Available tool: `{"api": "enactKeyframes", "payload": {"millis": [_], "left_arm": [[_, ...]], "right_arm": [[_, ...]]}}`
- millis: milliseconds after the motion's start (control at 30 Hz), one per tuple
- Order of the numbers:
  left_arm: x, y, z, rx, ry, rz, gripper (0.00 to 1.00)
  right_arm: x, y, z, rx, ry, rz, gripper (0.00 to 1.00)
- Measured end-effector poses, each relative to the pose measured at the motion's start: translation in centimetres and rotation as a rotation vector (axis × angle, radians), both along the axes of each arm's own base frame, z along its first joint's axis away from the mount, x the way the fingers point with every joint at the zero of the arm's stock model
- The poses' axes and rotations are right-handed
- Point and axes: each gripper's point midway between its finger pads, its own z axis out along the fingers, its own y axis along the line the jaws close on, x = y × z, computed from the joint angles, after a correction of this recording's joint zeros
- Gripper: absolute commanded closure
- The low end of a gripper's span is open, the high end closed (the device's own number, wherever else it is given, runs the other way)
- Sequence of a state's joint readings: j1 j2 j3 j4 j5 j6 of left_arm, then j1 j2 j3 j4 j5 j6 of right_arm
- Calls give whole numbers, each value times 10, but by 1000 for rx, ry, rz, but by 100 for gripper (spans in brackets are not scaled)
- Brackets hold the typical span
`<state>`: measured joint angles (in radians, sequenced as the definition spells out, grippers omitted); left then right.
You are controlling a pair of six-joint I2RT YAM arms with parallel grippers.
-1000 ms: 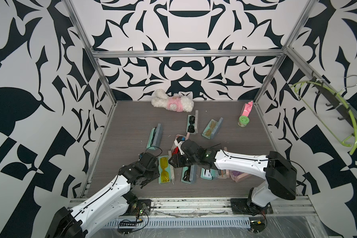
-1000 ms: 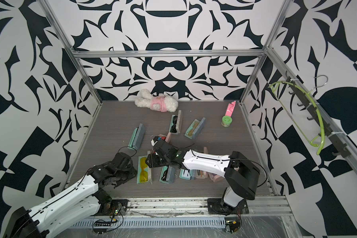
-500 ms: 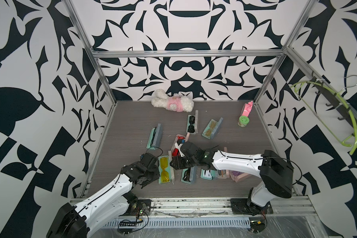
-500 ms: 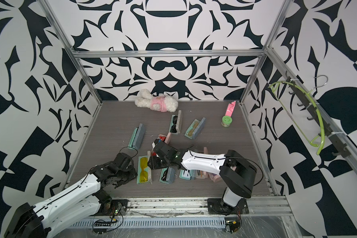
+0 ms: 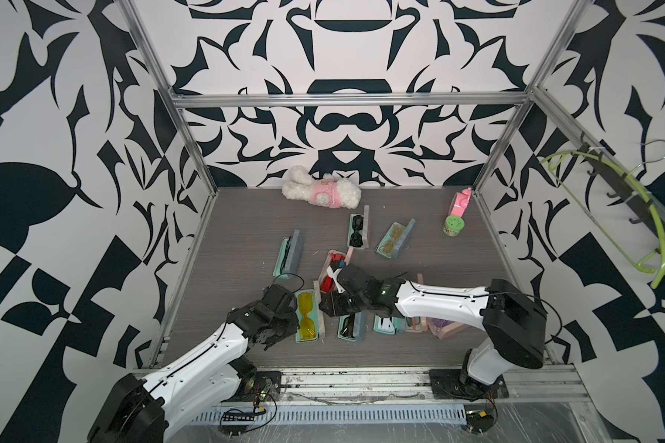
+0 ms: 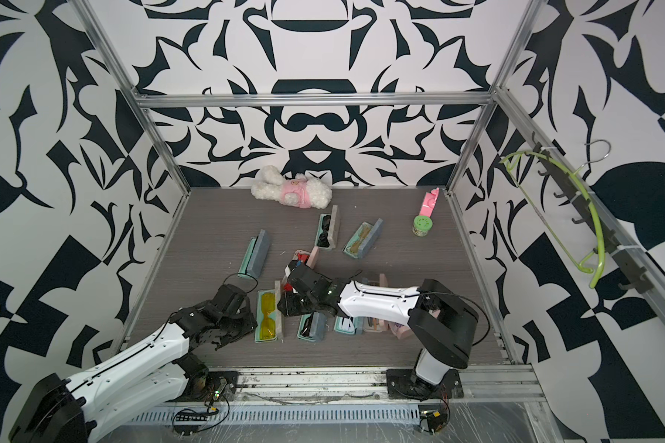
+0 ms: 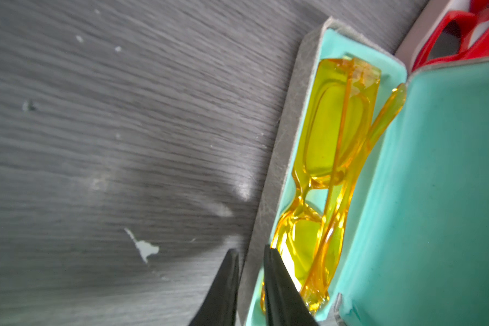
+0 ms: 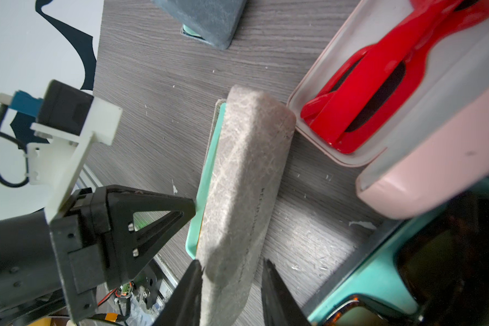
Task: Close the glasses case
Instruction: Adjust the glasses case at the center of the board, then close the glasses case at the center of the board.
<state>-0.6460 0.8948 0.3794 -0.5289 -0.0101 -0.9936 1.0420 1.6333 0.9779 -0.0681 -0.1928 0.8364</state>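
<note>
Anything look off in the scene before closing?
Yes: in the open case, one temple of the yellow glasses splays toward the lid instead of folding flat; it might snag closing. White chips mark the table too.

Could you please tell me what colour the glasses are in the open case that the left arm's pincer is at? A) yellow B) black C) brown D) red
A: the left wrist view shows yellow glasses lying in the teal-lined case whose rim the left pincer straddles.
</note>
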Motion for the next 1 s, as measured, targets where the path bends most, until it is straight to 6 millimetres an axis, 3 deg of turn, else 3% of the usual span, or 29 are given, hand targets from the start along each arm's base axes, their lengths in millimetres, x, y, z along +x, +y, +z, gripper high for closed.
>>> {"api": "enactKeyframes", "payload": {"millis": [533, 1000], "left_arm": [[2, -5, 0, -16, -8, -21, 87], [2, -6, -1, -23, -10, -30, 87]], "right_arm": [[2, 7, 0, 29, -6, 7, 70], [3, 13, -1, 47, -4, 12, 74]]}}
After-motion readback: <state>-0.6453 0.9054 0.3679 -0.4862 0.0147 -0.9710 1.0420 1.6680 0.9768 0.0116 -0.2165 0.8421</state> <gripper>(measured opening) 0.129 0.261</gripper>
